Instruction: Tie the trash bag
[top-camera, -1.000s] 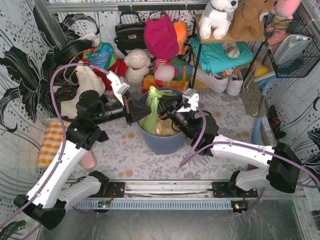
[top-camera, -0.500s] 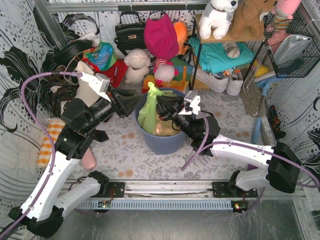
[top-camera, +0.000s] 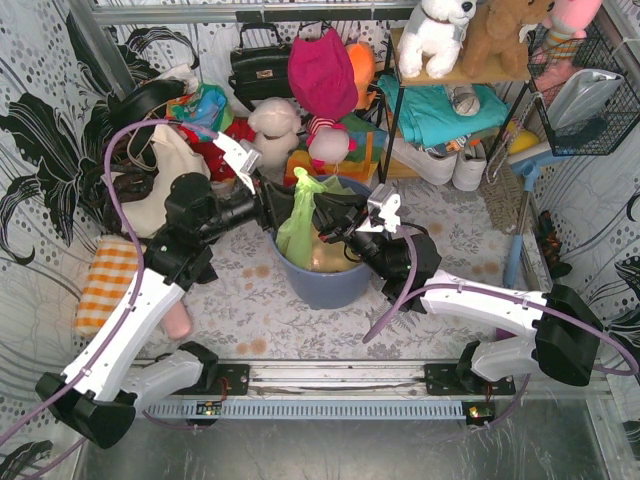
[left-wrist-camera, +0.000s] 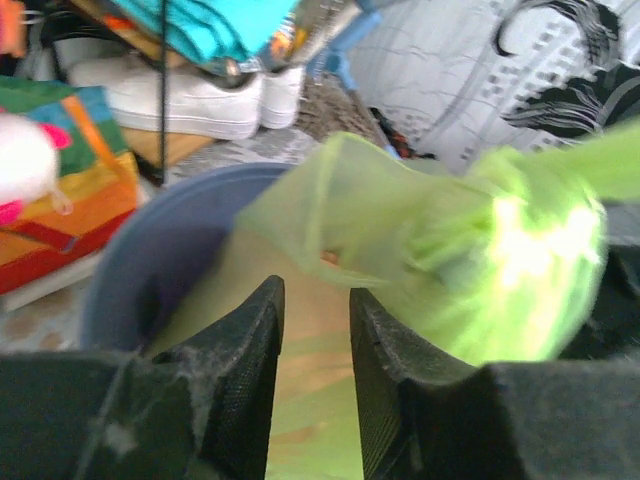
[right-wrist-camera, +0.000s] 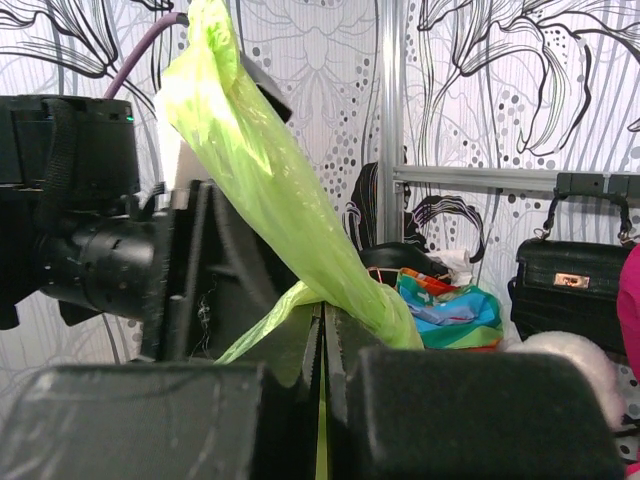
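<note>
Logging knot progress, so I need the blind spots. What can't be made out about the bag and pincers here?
Knot, top view: left pincer and right pincer crowd the trash bag neck; too small to tell.
Left wrist view: bag's gathered end is motion-blurred.
Right wrist view: shut fingers hide the plastic below the grip.
Bag's lower part, top view: hidden inside the bin.

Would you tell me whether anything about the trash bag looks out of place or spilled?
Nothing stands out. The trash bag sits inside the bin, nothing spilled; its bunched top stands up, pinched in the right gripper, with the left gripper open beside it.
</note>
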